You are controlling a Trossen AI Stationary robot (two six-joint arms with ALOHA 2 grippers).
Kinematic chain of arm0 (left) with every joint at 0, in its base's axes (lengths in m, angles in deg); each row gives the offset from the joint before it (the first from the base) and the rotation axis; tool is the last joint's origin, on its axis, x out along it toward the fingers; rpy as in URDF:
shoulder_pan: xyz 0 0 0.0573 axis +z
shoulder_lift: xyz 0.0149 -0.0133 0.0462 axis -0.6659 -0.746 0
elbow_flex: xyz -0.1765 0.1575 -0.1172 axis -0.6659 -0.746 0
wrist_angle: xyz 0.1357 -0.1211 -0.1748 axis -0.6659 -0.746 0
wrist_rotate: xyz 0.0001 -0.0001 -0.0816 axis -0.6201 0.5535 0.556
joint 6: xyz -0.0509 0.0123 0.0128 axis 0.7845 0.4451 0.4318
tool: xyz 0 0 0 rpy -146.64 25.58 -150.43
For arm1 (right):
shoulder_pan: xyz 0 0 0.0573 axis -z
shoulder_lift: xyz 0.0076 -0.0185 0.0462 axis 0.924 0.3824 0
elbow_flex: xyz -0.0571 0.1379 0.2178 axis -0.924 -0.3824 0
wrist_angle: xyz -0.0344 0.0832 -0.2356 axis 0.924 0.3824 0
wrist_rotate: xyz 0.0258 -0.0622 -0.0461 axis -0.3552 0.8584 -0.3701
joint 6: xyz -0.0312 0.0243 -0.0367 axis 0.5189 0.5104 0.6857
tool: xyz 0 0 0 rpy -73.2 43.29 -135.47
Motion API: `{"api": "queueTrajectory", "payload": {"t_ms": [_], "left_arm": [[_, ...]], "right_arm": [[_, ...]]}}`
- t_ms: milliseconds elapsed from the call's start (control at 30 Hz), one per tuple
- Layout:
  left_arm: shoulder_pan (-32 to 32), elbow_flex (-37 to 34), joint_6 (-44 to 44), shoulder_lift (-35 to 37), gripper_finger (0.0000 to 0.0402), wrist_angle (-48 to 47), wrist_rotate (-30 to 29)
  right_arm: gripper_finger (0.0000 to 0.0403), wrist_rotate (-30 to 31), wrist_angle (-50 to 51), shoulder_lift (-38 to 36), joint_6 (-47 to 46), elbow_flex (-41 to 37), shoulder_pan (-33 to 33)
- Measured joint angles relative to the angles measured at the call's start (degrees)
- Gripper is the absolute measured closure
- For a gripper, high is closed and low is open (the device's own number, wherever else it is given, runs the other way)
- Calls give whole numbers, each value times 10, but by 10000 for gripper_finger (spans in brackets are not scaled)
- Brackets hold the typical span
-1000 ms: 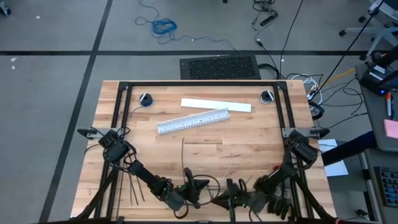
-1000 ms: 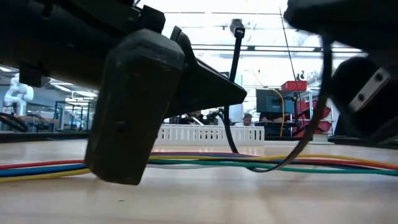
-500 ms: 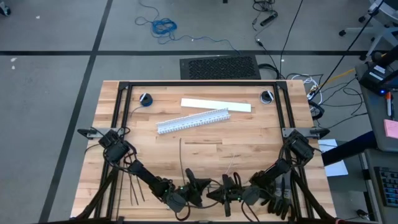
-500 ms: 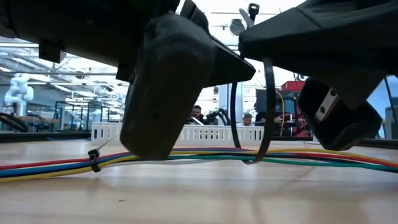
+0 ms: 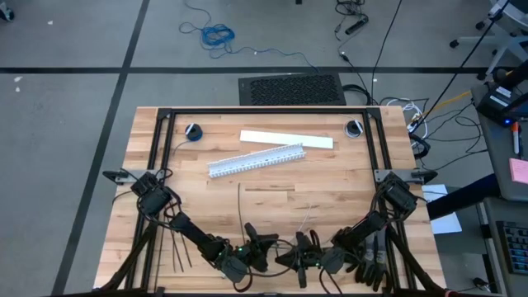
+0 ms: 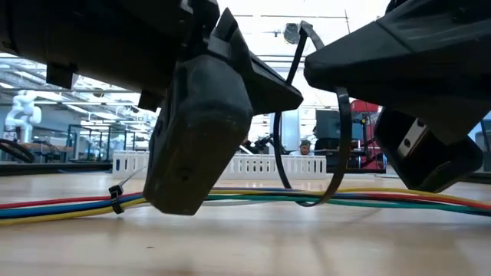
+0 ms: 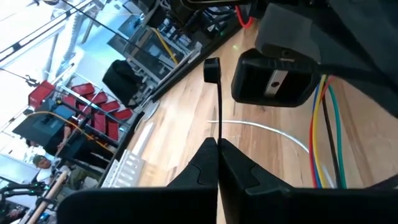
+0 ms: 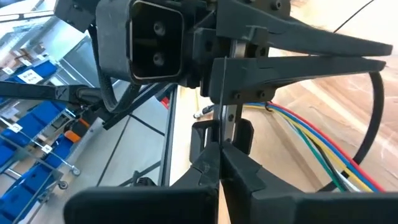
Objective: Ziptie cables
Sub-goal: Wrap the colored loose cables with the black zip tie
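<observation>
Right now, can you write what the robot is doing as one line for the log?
step: looping ziptie under cables | left gripper: shut on ziptie | right gripper: shut on ziptie | place: table near edge | earlier tie: on cables

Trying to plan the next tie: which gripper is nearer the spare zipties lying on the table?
Left. The left gripper is toward the table's middle from the spare zipties, along the near edge. The right gripper is farther off, beyond the left one.
</observation>
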Motion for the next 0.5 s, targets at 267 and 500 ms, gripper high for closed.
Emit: {"api": "queueTrajectory", "payload": {"t_ms": [267, 500], "left_arm": [[-11, 0, 0, 0, 402, -12, -19], [-19, 0, 0, 0, 401, -13, -29]], "right_arm": [[403, 15, 3, 0, 0, 0, 1], [403, 15, 2, 0, 0, 0, 1]]}}
